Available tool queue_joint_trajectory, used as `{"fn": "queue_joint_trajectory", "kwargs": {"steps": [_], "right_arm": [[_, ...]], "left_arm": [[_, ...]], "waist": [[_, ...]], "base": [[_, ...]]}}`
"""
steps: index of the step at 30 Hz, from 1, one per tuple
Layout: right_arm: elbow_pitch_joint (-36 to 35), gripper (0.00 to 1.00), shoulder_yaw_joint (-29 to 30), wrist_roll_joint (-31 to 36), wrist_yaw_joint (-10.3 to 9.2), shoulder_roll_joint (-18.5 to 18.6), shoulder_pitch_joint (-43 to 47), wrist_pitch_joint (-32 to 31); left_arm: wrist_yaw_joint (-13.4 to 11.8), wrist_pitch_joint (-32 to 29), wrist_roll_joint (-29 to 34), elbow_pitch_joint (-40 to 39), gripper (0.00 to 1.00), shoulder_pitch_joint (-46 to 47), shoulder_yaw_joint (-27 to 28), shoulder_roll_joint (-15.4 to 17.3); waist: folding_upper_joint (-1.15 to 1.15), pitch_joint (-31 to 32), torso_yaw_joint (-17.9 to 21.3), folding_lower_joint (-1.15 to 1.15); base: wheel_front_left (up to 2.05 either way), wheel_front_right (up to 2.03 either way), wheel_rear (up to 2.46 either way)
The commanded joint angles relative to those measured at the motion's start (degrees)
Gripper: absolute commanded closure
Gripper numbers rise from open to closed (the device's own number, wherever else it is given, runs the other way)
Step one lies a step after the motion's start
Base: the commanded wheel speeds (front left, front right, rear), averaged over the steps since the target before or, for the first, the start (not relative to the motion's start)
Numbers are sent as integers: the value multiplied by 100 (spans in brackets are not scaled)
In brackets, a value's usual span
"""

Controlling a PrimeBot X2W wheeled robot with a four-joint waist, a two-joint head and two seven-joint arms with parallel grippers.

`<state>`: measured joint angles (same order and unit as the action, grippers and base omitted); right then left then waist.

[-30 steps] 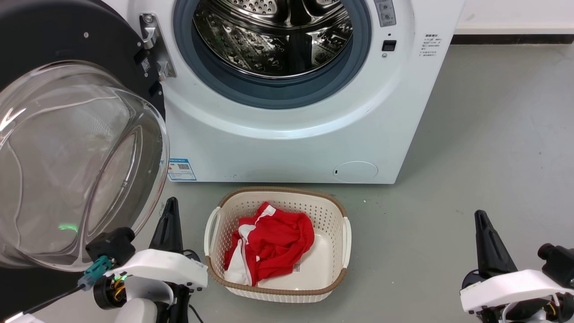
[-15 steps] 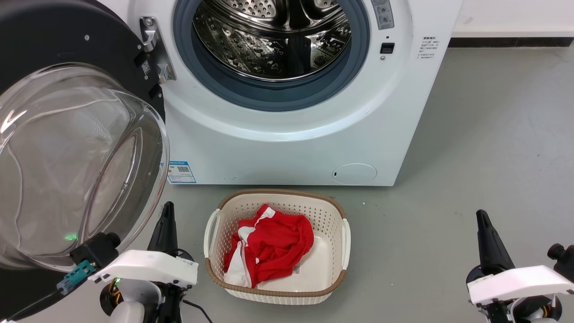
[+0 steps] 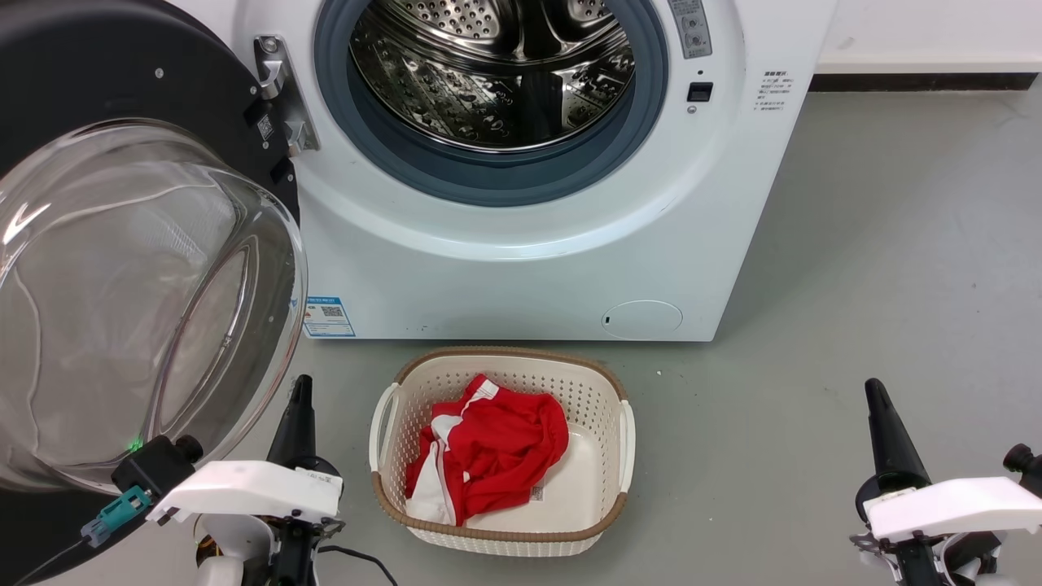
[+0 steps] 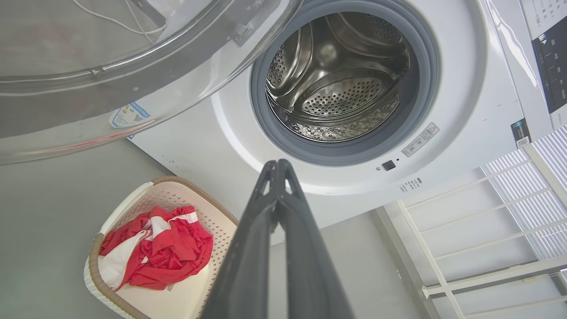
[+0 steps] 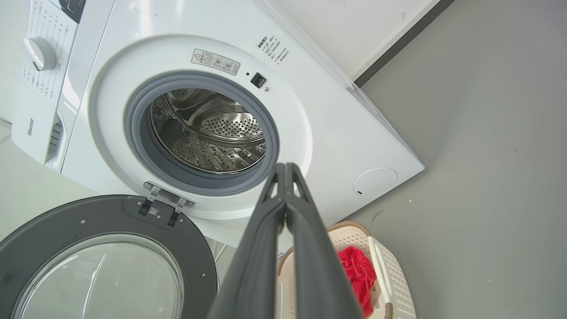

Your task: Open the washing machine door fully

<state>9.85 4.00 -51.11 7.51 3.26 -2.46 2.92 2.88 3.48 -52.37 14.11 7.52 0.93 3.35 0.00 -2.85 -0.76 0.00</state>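
Well, the washing machine door (image 3: 138, 268) — black-framed, bulging clear glass, wide open.

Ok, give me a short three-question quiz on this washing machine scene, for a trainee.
1. True or false: the washing machine door is swung clear of the drum opening.
2. What lies in the basket? A) a red and white garment B) blue towels C) nothing
3. On the left gripper, are the fingers together or apart?

Key: 1 true; 2 A; 3 together, holding nothing.
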Motion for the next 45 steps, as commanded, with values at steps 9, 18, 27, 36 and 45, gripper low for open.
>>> {"fn": "queue_joint_trajectory", "kwargs": {"steps": [9, 18, 27, 36, 45], "right_arm": [[33, 100, 35, -750, -1, 41, -179, -154], [96, 100, 58, -1339, -1, 40, -218, -279], [159, 100, 80, -1875, -2, 39, -265, -392], [215, 100, 102, -2374, -2, 35, -288, -499], [264, 100, 128, -2835, -2, 31, -314, -602]], "left_arm": [[96, -178, -706, -66, 100, 19, 120, 1], [166, -322, -1264, -58, 100, -9, 204, -8], [230, -448, -1780, -50, 100, -39, 269, -16], [284, -576, -2256, -42, 100, -60, 337, -21], [329, -686, -2702, -34, 100, -85, 402, -29]], "waist": [[0, 32, 9, 0], [0, 64, 18, 0], [0, 95, 27, 0], [0, 126, 36, 0], [0, 157, 45, 0]], "base": [[0, 0, 0], [0, 0, 0], [0, 0, 0], [0, 0, 0], [0, 0, 0]]}}
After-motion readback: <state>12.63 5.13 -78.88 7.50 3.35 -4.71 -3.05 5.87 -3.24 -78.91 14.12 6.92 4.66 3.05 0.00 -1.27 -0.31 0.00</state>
